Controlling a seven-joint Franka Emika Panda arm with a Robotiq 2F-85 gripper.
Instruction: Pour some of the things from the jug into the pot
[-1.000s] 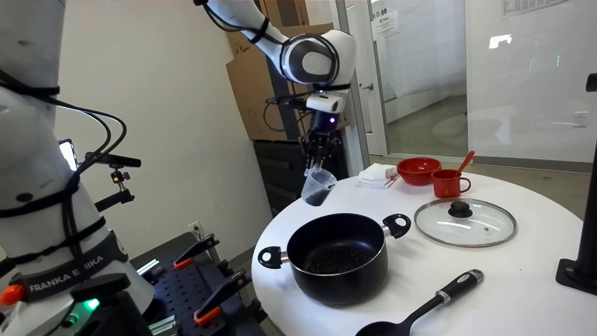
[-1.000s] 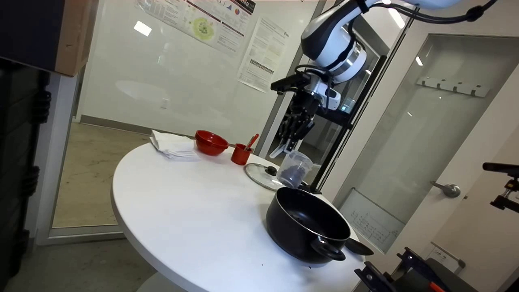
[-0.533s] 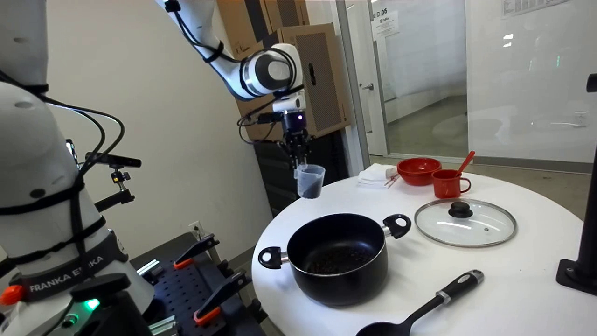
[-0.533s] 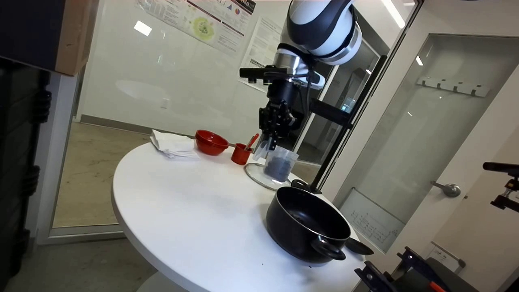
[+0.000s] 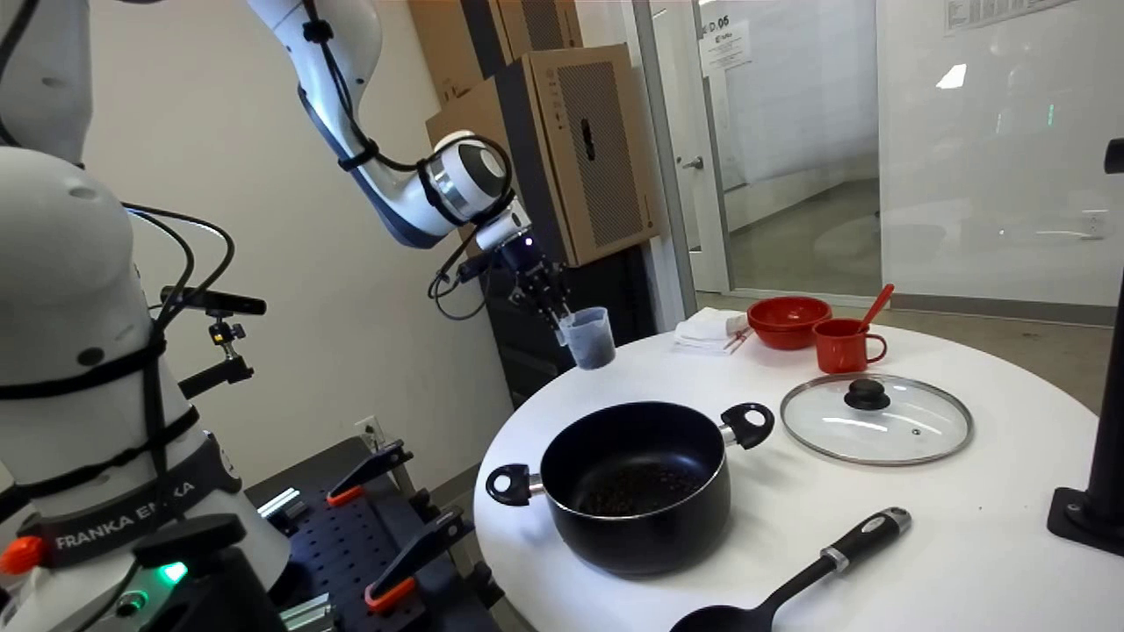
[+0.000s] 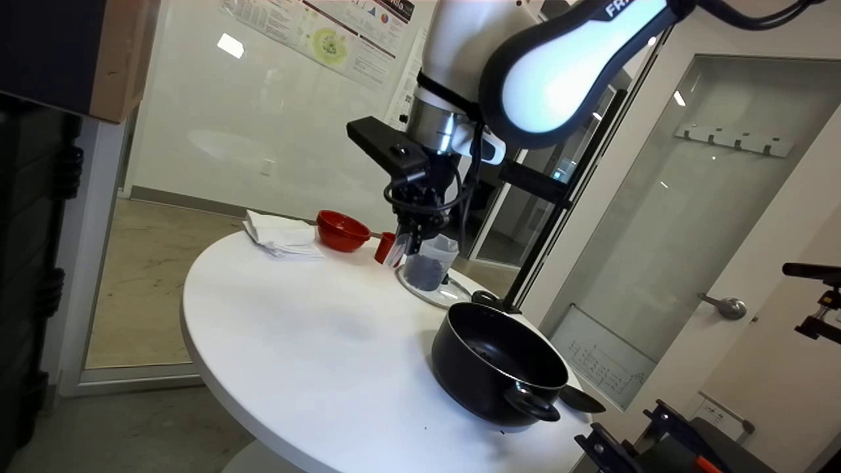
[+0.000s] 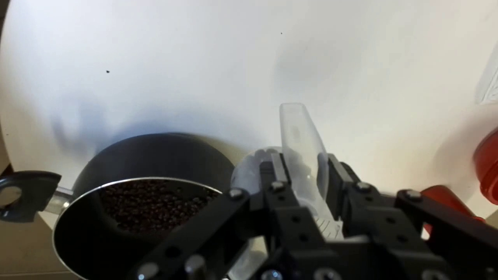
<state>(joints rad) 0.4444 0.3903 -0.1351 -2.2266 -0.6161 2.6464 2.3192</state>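
The big round white table [image 6: 295, 315] holds the wide black pot [image 5: 645, 540]. Up in the air, the gripper [image 7: 303, 171] pinches the see-through jug [image 5: 588, 336] by its handle [image 7: 297, 132]. The jug hangs almost straight, mouth up, leaning a bit. In both exterior views it is left of the pot and farther away. Dark bits [image 7: 155, 202] lie in pot and jug, so some pouring looks done; more would likely need the jug moved right and nearer, then tipped.
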